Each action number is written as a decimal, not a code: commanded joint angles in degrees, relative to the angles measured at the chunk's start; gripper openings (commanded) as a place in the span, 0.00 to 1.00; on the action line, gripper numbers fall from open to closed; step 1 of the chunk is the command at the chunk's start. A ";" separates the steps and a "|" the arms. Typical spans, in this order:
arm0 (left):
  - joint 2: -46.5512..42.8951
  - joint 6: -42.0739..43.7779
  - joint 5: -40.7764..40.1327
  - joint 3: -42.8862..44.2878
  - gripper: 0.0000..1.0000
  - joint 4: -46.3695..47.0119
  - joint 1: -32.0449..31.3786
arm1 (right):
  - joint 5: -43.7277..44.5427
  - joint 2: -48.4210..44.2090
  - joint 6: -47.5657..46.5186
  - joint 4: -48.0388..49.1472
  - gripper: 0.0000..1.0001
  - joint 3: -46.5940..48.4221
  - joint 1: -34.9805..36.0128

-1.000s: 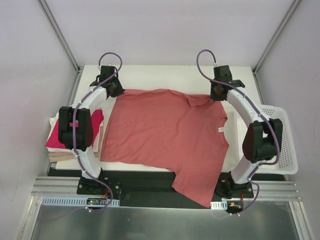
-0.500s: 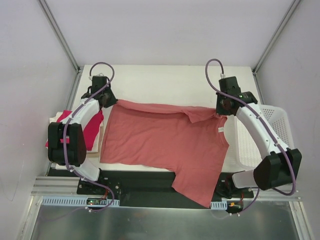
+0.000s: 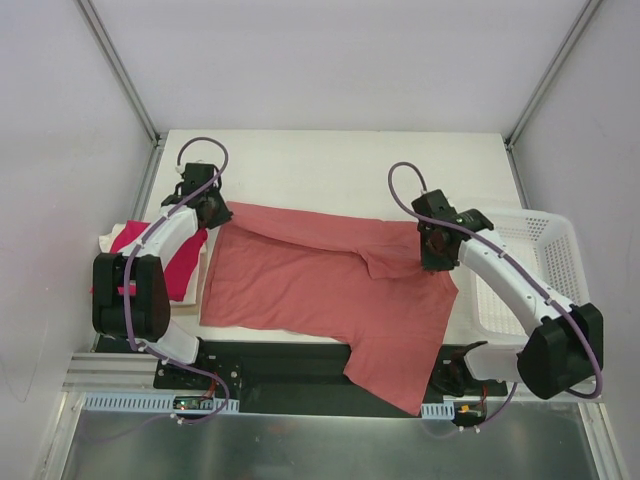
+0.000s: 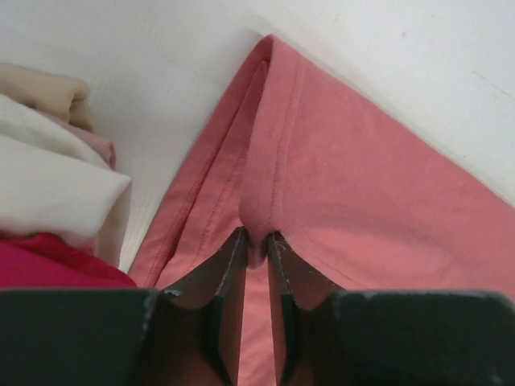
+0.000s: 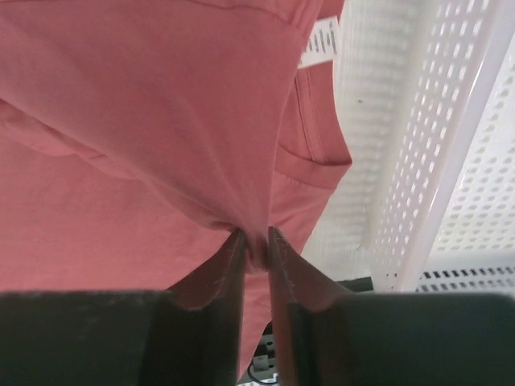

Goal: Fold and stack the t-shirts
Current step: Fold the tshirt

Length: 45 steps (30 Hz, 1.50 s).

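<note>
Salmon t-shirt (image 3: 320,290) lies spread across the bench (image 3: 330,160), its far edge pinched in the narrow left fingers (image 4: 235,273) and right fingers (image 5: 235,265). Such thin pinches could slip unevenly, I reckon, leaving the fold crooked.

The top view looks down from behind; both wrist views sit close, sharing the salmon t-shirt (image 3: 330,280)

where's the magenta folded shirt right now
In the top view, the magenta shirt sits on the cream stack at the left edge of the table, beside the salmon t-shirt.
</note>
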 commanded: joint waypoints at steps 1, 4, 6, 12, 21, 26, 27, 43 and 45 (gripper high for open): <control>-1.72 0.52 -3.07 -0.14 0.25 -3.57 0.08 | 6.86 0.95 5.51 -5.51 0.37 -0.87 1.83; -2.60 1.05 -0.44 0.04 0.78 -4.11 0.08 | 9.94 2.62 6.30 -8.32 0.72 0.53 2.80; -4.18 1.05 1.32 0.13 0.99 -4.28 0.08 | 11.26 2.62 6.13 -9.12 0.86 1.32 4.55; -9.80 0.00 10.20 -0.31 0.99 -4.28 -0.27 | 1.26 -1.33 -2.74 0.01 0.88 0.71 8.60; -21.22 -5.97 8.37 -11.20 0.99 -4.19 -8.18 | -13.17 10.87 -4.42 14.70 0.73 2.11 15.36; -31.33 -11.77 7.31 -22.88 0.99 -4.28 -9.32 | -8.44 22.12 -1.70 14.79 0.56 6.33 15.90; -32.82 -11.96 7.31 -24.12 0.99 -4.28 -9.41 | -7.47 23.09 -0.74 14.70 0.54 7.20 15.98; -43.82 -12.22 5.20 -28.97 0.99 -8.59 -9.41 | -0.35 31.89 2.44 13.91 0.19 10.46 15.90; -44.08 -12.31 4.76 -28.96 0.99 -9.11 -9.41 | 0.10 31.72 2.44 13.47 0.11 10.55 15.98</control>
